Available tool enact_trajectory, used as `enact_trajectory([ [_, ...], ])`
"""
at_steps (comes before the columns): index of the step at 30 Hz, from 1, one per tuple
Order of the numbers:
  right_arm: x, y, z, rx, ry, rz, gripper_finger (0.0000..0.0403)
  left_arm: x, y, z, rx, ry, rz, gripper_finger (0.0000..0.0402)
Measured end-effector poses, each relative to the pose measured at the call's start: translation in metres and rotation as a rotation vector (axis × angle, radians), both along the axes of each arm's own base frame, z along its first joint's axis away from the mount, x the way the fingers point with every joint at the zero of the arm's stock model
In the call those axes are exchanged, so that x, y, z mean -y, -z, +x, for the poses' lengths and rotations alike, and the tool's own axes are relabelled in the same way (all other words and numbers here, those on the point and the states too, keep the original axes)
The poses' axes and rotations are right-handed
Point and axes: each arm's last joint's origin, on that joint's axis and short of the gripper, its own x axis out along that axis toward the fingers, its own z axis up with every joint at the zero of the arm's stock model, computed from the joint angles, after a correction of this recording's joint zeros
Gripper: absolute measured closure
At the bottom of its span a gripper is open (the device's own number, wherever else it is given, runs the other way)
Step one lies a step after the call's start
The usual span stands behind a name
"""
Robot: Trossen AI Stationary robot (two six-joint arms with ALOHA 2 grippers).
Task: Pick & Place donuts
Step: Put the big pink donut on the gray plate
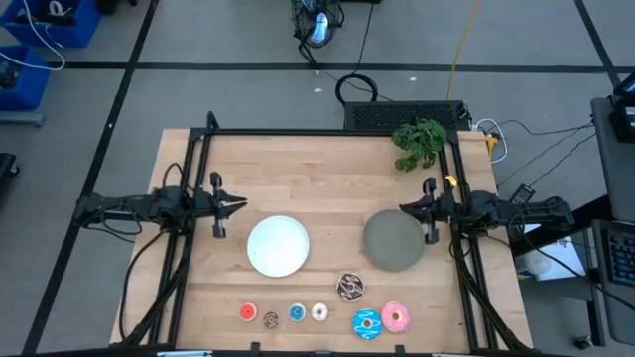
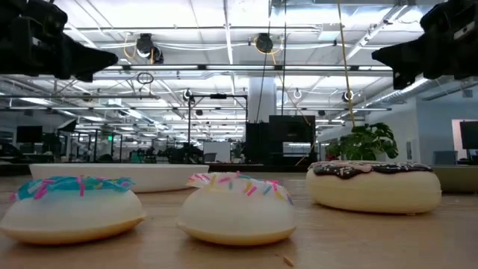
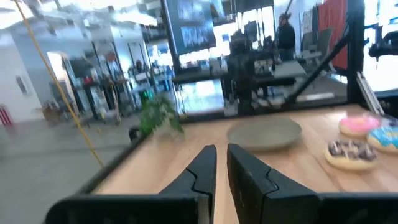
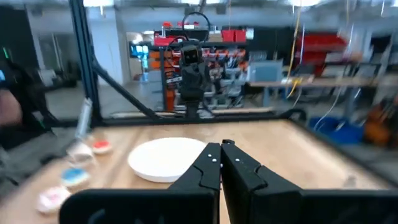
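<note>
Left gripper [image 1: 241, 205] hovers left of the white plate [image 1: 277, 245], right gripper [image 1: 404, 208] over the grey plate [image 1: 393, 241]; left fingers slightly open, right fingers pinched together, both empty; donuts [image 1: 348, 288] untouched near

The middle of the table [image 1: 327, 169] is bare from the far edge down to two plates. The white plate [image 1: 278, 245] and the grey plate [image 1: 394, 240] leave an open lane between them. Along the near edge, the donuts [image 1: 319, 313] form a close row, the larger ones bunched toward the right. A plant [image 1: 420, 141] fills the far right corner. The left gripper [image 1: 239, 205] sits at the left edge, the right gripper [image 1: 405, 208] at the right edge beside the grey plate.
</note>
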Motion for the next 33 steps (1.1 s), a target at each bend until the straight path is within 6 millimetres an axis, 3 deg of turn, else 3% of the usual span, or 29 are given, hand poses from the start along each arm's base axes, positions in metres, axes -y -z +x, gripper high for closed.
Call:
enact_trajectory([
  [2,0.000,-0.001,0.000,0.019,-0.007,0.072,0.0403,0.000,-0.002,0.000,0.021,-0.002,0.036,0.0355],
  [10,-0.001,-0.022,-0.003,0.218,-0.027,0.037,0.0403,-0.001,-0.010,-0.002,0.093,-0.054,0.089,0.0355],
  [12,-0.005,-0.021,0.000,0.122,-0.088,0.001,0.0403,-0.002,-0.012,-0.002,0.108,-0.080,0.072,0.0355],
  [17,-0.015,-0.091,0.000,-0.026,-0.210,0.029,0.0403,-0.002,-0.012,-0.002,0.115,-0.090,0.079,0.0355],
  [23,-0.044,-0.138,0.045,-0.373,-0.193,0.005,0.0403,-0.002,-0.012,-0.003,0.108,-0.099,0.119,0.0355],
  [28,-0.074,-0.157,0.082,-0.676,-0.108,-0.037,0.0403,-0.002,-0.012,-0.002,0.108,-0.096,0.088,0.0355],
  [33,-0.106,-0.161,0.097,-0.926,-0.095,-0.005,0.0403,-0.002,-0.012,-0.002,0.109,-0.094,0.072,0.0355],
])
